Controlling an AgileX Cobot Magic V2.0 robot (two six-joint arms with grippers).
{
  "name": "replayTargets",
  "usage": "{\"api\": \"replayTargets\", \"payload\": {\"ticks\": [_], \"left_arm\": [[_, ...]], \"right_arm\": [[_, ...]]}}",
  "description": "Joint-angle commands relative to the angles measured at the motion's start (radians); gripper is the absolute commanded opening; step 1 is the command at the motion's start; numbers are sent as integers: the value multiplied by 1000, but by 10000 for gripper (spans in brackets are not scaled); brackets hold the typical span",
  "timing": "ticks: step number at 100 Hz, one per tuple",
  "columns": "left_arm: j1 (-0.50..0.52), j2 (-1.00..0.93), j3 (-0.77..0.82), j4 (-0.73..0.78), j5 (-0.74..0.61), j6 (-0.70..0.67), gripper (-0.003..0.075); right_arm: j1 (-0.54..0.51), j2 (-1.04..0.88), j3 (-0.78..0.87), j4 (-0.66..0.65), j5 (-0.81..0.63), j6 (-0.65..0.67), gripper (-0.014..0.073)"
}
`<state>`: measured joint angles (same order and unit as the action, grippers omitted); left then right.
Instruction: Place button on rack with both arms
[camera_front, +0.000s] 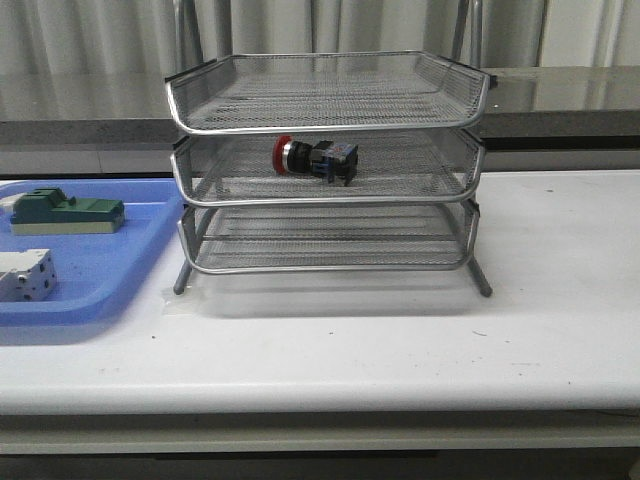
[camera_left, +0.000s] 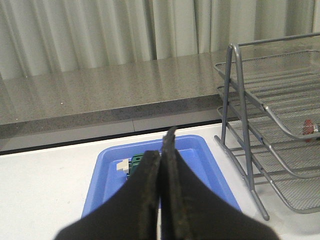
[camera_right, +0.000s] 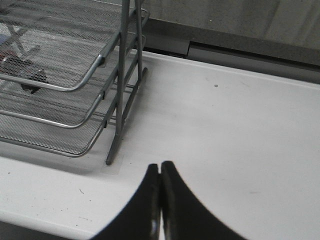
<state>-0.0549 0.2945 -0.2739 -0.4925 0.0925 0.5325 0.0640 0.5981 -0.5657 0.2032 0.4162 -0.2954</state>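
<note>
The button (camera_front: 314, 158), with red cap, black body and blue rear block, lies on its side in the middle tier of the silver wire rack (camera_front: 325, 197). Its red cap shows at the edge of the left wrist view (camera_left: 308, 127), and it is a dark shape behind mesh in the right wrist view (camera_right: 22, 67). My left gripper (camera_left: 161, 150) is shut and empty, above the blue tray, left of the rack (camera_left: 270, 125). My right gripper (camera_right: 160, 167) is shut and empty over the bare table, right of the rack (camera_right: 65, 75). Neither arm shows in the front view.
A flat blue tray (camera_front: 95, 275) lies left of the rack and holds a green block part (camera_front: 65, 212) and a white boxy part (camera_front: 25, 275). The tray (camera_left: 210, 165) and green part (camera_left: 135, 162) also show in the left wrist view. A grey ledge and curtains stand behind the table.
</note>
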Motion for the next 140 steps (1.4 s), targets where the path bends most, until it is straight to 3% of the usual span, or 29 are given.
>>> {"api": "replayTargets", "payload": {"ticks": [1, 37, 59, 86, 140], "left_arm": [[1, 8, -30, -13, -66, -10, -20], [1, 8, -30, -13, -66, -10, -20], [1, 8, -30, -13, -66, -10, -20], [1, 8, -30, -13, -66, -10, -20], [1, 8, -30, -13, -66, -10, -20]], "right_arm": [[-8, -7, -18, -3, -82, 2, -57], [-8, -206, 197, -246, -247, 306, -57], [-8, -415, 386, -251, -352, 317, -57], [-8, -623, 530, -247, -360, 322, -57], [-8, -624, 594, -247, -425, 322, -57]]}}
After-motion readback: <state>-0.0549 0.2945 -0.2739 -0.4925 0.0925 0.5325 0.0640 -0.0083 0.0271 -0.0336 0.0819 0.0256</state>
